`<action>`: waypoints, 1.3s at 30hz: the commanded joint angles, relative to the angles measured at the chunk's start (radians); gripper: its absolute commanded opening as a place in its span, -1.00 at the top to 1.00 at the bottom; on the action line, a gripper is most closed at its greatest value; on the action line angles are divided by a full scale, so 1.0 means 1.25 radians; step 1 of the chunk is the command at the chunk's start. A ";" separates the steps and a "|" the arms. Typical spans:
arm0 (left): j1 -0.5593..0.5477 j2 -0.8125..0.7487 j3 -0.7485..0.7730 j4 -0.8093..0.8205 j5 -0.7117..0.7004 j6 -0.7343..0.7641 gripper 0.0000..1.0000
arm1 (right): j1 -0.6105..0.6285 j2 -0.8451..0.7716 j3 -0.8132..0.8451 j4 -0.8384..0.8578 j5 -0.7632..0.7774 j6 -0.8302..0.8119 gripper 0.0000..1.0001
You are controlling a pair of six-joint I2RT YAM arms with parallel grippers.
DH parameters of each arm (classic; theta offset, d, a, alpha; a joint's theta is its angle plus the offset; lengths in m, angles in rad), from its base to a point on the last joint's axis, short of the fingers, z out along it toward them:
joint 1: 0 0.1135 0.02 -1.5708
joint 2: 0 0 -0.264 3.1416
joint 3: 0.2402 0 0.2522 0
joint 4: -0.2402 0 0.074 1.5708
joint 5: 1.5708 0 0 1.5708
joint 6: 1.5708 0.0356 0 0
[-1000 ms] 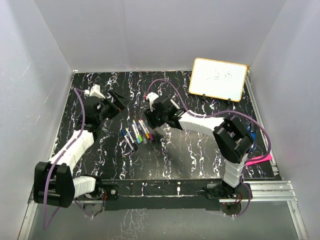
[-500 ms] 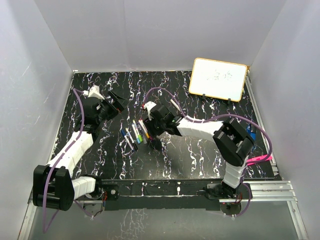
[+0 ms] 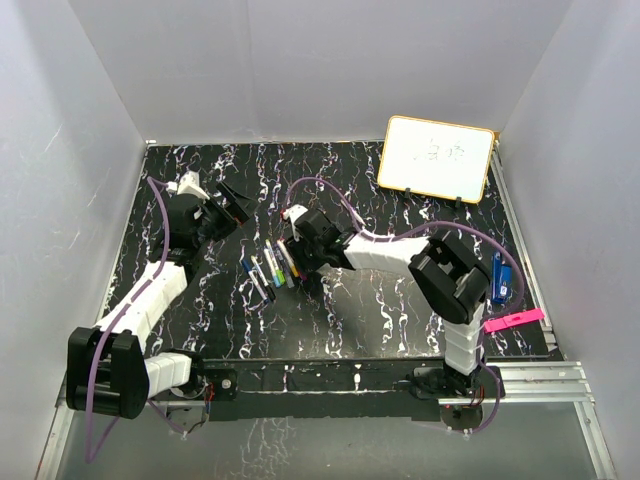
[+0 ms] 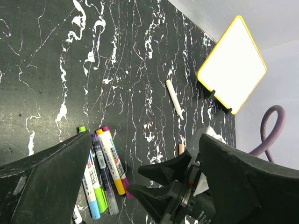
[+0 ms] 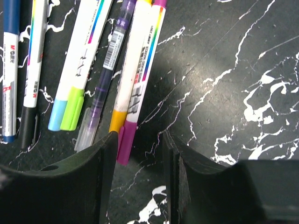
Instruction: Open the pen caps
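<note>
Seven pens (image 5: 88, 65) lie side by side in the upper left of the right wrist view, all apparently capped, cap ends pointing down the frame except the blue pen's, which points up. In the top view the same row sits left of centre on the black marbled table (image 3: 400, 300).

The right gripper (image 5: 139, 163) hangs low over the row's right edge. Its jaws are parted by a narrow gap and hold nothing. The pink cap (image 5: 124, 145) lies just inside the left finger (image 5: 79, 182), with bare table across the rest of the gap. That placement reads as lining up on the outermost pen, the easiest one to pinch without disturbing its neighbours.

The left gripper (image 4: 145, 140) waits toward the upper left of the top view, jaws spread wide and empty, its camera looking down on the pens. It probably holds off there so it can take the barrel once the right arm lifts a pen, since pulling a cap needs two grips.

The whiteboard (image 3: 436, 157) stands apart at the upper right.
</note>
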 commanded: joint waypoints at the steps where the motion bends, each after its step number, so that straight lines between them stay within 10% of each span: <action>1: 0.008 -0.015 0.005 -0.010 -0.013 0.007 -0.97 | 0.003 0.021 0.060 0.028 0.015 0.007 0.19; 24: 0.024 -0.044 -0.008 -0.026 -0.014 0.011 -0.97 | 0.022 0.092 0.126 -0.023 0.076 0.006 0.28; 39: 0.031 -0.061 -0.042 0.039 0.031 -0.005 -0.97 | 0.014 0.072 0.125 -0.023 0.134 0.024 1.00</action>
